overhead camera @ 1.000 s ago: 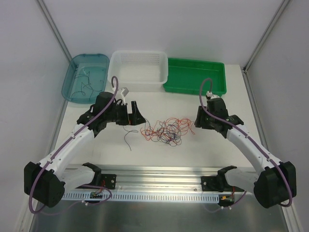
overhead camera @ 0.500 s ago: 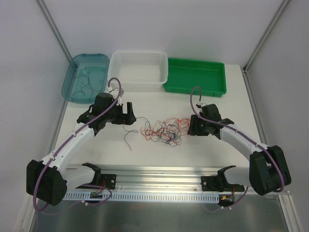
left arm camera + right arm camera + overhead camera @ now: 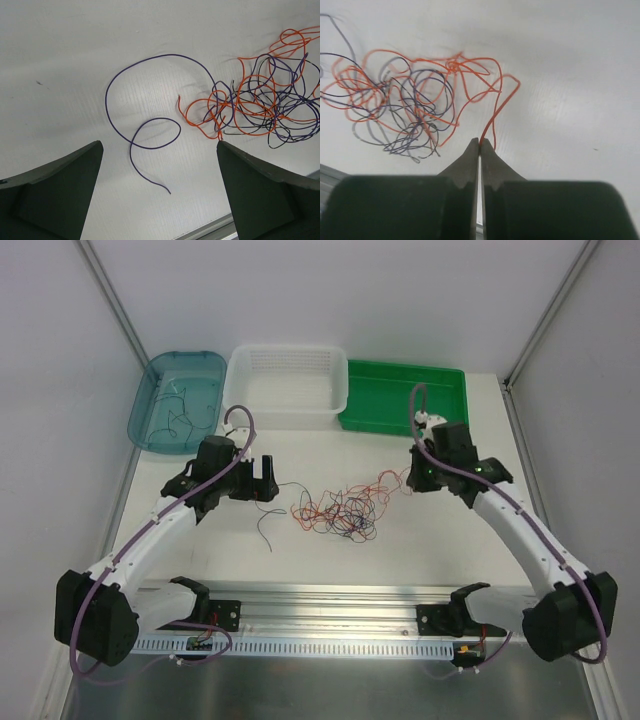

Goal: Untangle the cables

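Observation:
The cables (image 3: 335,512) lie as a tangle of thin orange and dark purple wires in the middle of the white table. My right gripper (image 3: 412,478) is at the tangle's right, shut on one orange cable (image 3: 501,106) whose end is pinched at its tips (image 3: 480,142). That strand runs from the grip back into the tangle (image 3: 405,107). My left gripper (image 3: 267,480) is open at the tangle's left, above a loose purple cable (image 3: 106,97) that curls on the table and runs into the tangle (image 3: 260,100). Nothing is between the left fingers (image 3: 60,185).
A teal tray (image 3: 150,415) with a few thin wires stands at the back left. Next to it is a white basket (image 3: 290,412), then a green tray (image 3: 455,420). A metal rail (image 3: 330,600) runs along the near edge.
The right gripper has shut on an orange cable and moved back and to the right, drawing a strand out of the tangle. The left gripper stays open and has shifted slightly.

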Controlling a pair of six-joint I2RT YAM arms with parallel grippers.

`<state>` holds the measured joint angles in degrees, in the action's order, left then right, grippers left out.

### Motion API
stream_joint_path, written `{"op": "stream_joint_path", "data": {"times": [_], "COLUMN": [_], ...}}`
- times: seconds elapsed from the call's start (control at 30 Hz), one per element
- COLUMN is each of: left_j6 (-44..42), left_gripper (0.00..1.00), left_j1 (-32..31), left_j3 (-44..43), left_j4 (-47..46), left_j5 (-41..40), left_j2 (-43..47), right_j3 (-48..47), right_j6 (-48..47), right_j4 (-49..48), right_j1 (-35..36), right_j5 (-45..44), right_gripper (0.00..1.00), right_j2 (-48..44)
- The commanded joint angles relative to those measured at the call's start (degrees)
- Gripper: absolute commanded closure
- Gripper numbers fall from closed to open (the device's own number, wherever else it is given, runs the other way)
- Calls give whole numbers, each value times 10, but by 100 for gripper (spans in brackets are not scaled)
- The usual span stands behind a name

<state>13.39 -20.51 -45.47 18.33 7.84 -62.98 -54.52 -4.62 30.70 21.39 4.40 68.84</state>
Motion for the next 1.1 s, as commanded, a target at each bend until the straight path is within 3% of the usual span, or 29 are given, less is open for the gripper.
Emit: {"op": "stream_joint_path", "data": {"times": [0.0, 0.13, 0.23, 0.3, 0.37, 0.57, 0.77, 1.07], "left_j6": [-15, -18, -19, -16, -13, -16, 40, 117], "left_gripper": [1, 1, 1, 1, 1, 1, 1, 1], "left_j1": [4, 4, 3, 3, 3, 0, -38, -88], "left_j3": [-3, 2, 9, 10, 10, 24, 38, 43], "left_j4": [-14, -13, -13, -13, -15, -77, -163, -311], "left_j5": [-5, -11, -17, -15, 4, 157, 247, 225], "left_j2": [18, 29, 41, 47, 51, 72, 81, 67], "right_j3": [-149, -282, -334, -334, -341, -300, -302, -304], "right_j6": [-54, -48, -22, -1, 3, 33, 32, -10], "right_j4": [136, 204, 168, 104, 98, 68, 65, 88], "right_j1": [-2, -2, -3, -3, -3, 4, 15, 92], "right_j5": [-37, -19, 51, 125, 172, 213, 291, 317], "right_gripper": [99, 99, 99, 99, 99, 99, 99, 99], "right_j2": [-59, -78, -102, -121, -101, -82, -55, -7]}}
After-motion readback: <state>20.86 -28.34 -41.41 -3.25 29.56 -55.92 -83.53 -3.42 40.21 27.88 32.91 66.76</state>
